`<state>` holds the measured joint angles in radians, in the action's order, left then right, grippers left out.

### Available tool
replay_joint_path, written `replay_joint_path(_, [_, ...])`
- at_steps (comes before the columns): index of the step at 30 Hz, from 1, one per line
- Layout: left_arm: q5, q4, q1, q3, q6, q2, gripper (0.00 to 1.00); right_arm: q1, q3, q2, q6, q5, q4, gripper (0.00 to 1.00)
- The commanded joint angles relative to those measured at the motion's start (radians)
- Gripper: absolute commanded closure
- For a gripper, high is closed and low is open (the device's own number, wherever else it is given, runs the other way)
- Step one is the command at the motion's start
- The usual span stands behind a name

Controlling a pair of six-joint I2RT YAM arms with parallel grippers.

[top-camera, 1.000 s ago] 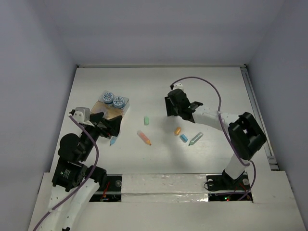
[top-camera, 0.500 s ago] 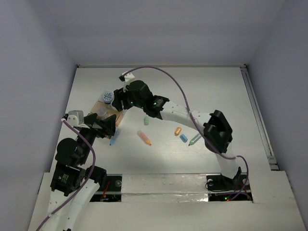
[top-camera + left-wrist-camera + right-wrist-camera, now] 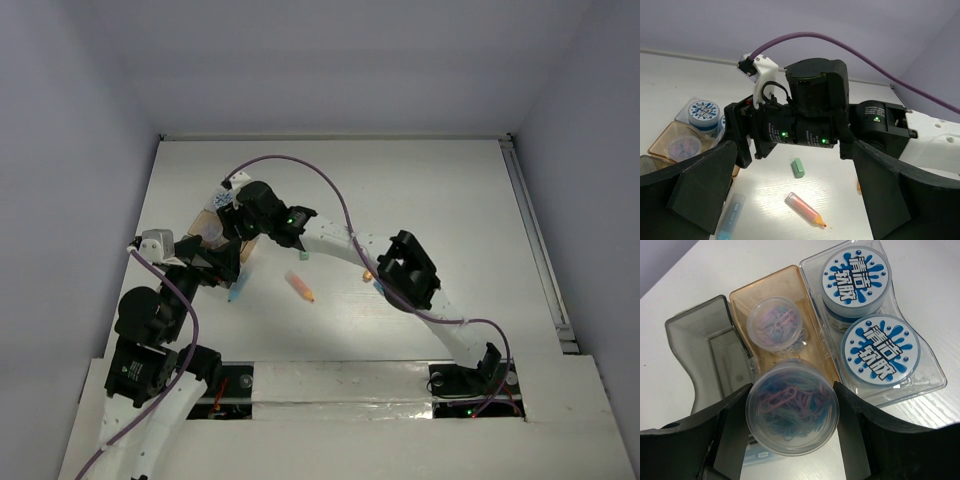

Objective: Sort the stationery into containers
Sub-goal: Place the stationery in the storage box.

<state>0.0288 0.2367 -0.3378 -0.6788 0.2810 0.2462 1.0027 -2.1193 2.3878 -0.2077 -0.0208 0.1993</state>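
My right gripper [image 3: 792,412] is shut on a round clear tub of coloured paper clips [image 3: 790,405] and holds it over the near end of a brownish see-through box [image 3: 767,292]. That box holds a smaller round tub of clips [image 3: 776,322]. A clear box [image 3: 920,375] beside it holds two blue patterned-top tubs [image 3: 852,272]. From above, the right gripper [image 3: 235,215] is over these boxes [image 3: 215,228]. My left gripper [image 3: 795,200] is open and empty, well above an orange crayon [image 3: 807,210], a green piece [image 3: 798,167] and a blue stick [image 3: 730,215].
A dark see-through box [image 3: 695,345] lies left of the brownish one. The right arm [image 3: 330,245] stretches across the table's middle, over a small orange piece [image 3: 368,272] and a blue piece [image 3: 380,288]. The orange crayon [image 3: 300,287] and blue stick [image 3: 234,293] lie near the left gripper [image 3: 215,262].
The right arm has swung from the table's middle to the left, over the boxes. The left gripper has drawn back slightly to the left.
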Motion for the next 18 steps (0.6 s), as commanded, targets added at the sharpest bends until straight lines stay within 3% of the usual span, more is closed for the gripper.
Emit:
replay_joint_path(1, [-0.012,-0.037,0.01,-0.005,-0.003,0.011,0.01,0.01,-0.114,0.03,0.039,-0.036,-0.006,0.49])
replay_joint_path(8, [-0.015,-0.039,0.01,-0.004,-0.005,0.016,0.01,0.01,-0.128,0.074,0.042,-0.045,-0.028,0.47])
replay_joint_path(10, [-0.015,-0.04,0.01,-0.002,-0.006,0.018,0.01,0.01,-0.125,0.076,0.045,-0.05,-0.02,0.39])
replay_joint_path(12, [-0.015,-0.039,0.01,-0.004,-0.005,0.018,0.01,0.01,-0.108,0.062,0.048,-0.048,-0.026,0.2])
replay_joint_path(14, [-0.017,-0.04,0.019,-0.002,-0.005,0.019,0.01,0.01,-0.103,0.05,0.05,-0.041,-0.046,0.1])
replay_joint_path(18, [-0.018,-0.04,0.019,-0.002,-0.006,0.028,0.01,0.01,-0.145,0.019,0.053,-0.033,-0.057,0.06])
